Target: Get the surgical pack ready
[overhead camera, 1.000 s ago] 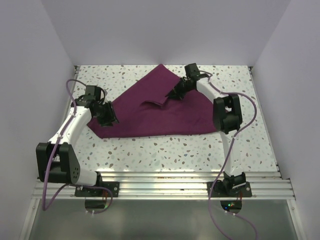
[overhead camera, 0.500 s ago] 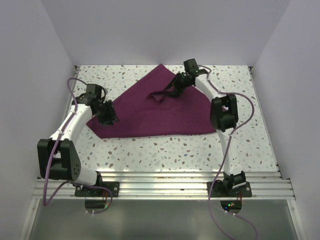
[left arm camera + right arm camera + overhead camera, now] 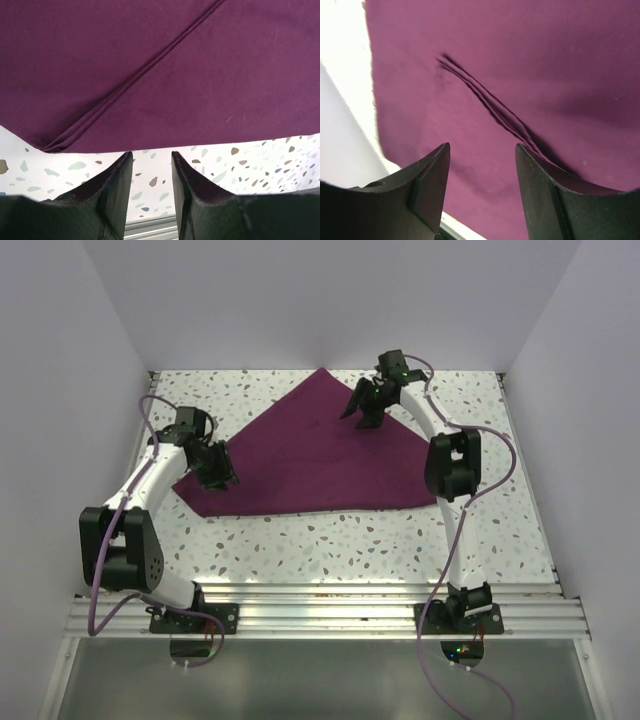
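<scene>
The surgical pack shows as a dark magenta cloth [image 3: 310, 465] lying flat on the speckled table in a broad triangle. My left gripper [image 3: 214, 472] sits at the cloth's left corner; in the left wrist view its fingertips [image 3: 151, 157] stand open over bare table, just short of the layered cloth edge [image 3: 100, 125]. Over the cloth's far part, near its peak, hangs my right gripper [image 3: 360, 410]. It is open [image 3: 481, 150] and holds nothing, with a long crease [image 3: 490, 110] in the cloth [image 3: 545, 60] below it.
The speckled table [image 3: 400, 540] is boxed in by white walls on the left, far and right sides. A metal rail [image 3: 320, 612] with both arm bases runs along the near edge. The right arm's elbow [image 3: 452, 465] stands over the cloth's right corner.
My right gripper opened and let go of a lifted fold, which dropped flat. That gripper then drew back toward the far right. The left arm barely moved.
</scene>
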`<state>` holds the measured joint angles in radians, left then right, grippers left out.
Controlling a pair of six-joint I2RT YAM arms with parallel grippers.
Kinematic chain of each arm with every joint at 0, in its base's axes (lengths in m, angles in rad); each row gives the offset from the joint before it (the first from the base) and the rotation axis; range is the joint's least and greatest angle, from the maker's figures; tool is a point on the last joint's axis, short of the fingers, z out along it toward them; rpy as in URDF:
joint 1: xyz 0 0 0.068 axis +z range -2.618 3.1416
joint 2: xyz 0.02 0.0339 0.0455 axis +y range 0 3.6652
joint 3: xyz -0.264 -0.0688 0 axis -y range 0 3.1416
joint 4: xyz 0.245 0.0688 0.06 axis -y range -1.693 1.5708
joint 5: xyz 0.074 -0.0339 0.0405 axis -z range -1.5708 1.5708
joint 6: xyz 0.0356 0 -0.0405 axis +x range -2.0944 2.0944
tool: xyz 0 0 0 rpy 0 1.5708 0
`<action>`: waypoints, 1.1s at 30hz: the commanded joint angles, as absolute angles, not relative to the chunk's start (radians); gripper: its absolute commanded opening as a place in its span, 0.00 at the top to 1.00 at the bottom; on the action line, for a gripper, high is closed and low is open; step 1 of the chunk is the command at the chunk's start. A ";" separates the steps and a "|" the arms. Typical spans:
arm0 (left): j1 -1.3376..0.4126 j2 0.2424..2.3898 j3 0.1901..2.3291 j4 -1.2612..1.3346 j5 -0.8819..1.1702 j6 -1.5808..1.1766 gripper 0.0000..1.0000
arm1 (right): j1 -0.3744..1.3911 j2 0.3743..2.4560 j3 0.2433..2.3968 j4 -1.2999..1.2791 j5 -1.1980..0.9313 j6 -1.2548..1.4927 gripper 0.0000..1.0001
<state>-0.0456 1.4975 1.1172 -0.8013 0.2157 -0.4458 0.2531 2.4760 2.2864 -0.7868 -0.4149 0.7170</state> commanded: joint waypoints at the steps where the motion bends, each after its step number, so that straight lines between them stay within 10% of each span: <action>1: -0.034 1.522 1.160 -0.773 0.229 -0.399 0.59 | 0.261 2.378 2.286 -0.842 -0.426 0.510 0.40; 12: -0.032 1.523 1.172 -0.756 0.232 -0.383 0.54 | 0.305 2.382 2.296 -0.741 -0.408 0.353 0.32; 21: -0.032 1.489 1.117 -0.729 0.282 -0.387 0.68 | 0.255 2.108 1.987 -0.793 -0.368 0.394 0.74; 33: -0.034 1.600 1.046 -0.661 0.403 -0.390 0.87 | -0.044 1.815 1.317 -0.632 -0.665 0.521 0.92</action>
<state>-0.0402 1.5669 1.0557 -0.7193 0.3458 -0.4000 -0.0151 1.8034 1.4212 -0.7124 -0.5087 0.4721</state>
